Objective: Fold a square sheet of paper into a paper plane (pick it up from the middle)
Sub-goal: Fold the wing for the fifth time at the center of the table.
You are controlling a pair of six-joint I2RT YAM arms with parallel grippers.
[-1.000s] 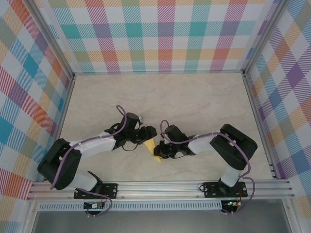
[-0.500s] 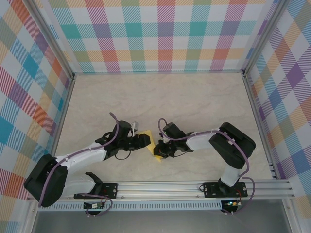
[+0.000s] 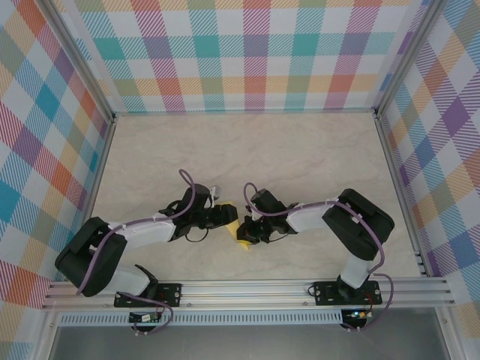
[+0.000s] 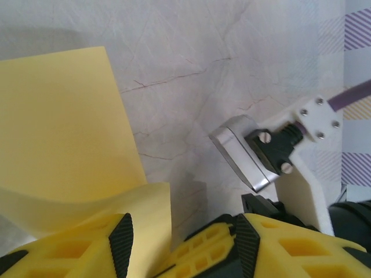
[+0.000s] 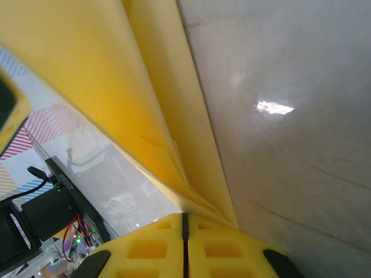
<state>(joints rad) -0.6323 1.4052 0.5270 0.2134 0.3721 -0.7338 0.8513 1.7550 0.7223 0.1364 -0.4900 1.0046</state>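
Note:
The pale-yellow sheet of paper [image 3: 237, 229] is folded into a narrow, layered shape and sits between the two grippers near the table's front middle. My right gripper [image 5: 185, 223] is shut on the folded paper [image 5: 116, 87], whose stacked layers fan out from the seam of the closed jaws. It holds the paper's right side [image 3: 247, 234]. My left gripper [image 4: 184, 246] is open, its jaws standing apart just left of the paper [image 3: 225, 218]. A loose curled flap of the paper [image 4: 148, 211] lies against the inner side of its left finger. A flat panel of the sheet [image 4: 58, 133] stretches ahead.
The marble-patterned table [image 3: 300, 157] stretches away behind the grippers. Checked walls and aluminium rails [image 3: 247, 289] enclose it. In the left wrist view the right arm's metal and white wrist parts [image 4: 261, 153] sit close to the right of my left fingers.
The left arm swung back, then forward again, and its gripper now sits slightly lower against the paper's left edge, with its jaws a little narrower. The right gripper keeps its grip almost in place.

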